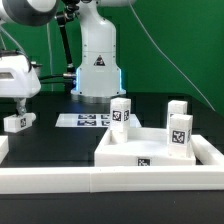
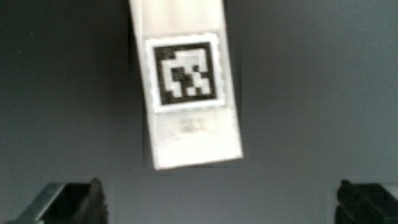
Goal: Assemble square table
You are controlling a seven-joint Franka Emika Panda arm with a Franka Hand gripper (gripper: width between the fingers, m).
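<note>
The gripper point(image 1: 17, 103) hung with fingers spread wide and holding nothing over a leg point(image 1: 17, 122) at the exterior view's far left. The square table point(image 1: 160, 148) lay near right, apparently carrying three upright legs point(image 1: 121, 112).

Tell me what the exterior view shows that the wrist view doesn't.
Only the exterior view shows the square tabletop inside the white rail, three legs standing upright, the marker board and the robot base. Only the wrist view shows the tips of the open end effector close up, apart and holding nothing. Both show the leg lying on the black table, beneath the end effector.
</note>
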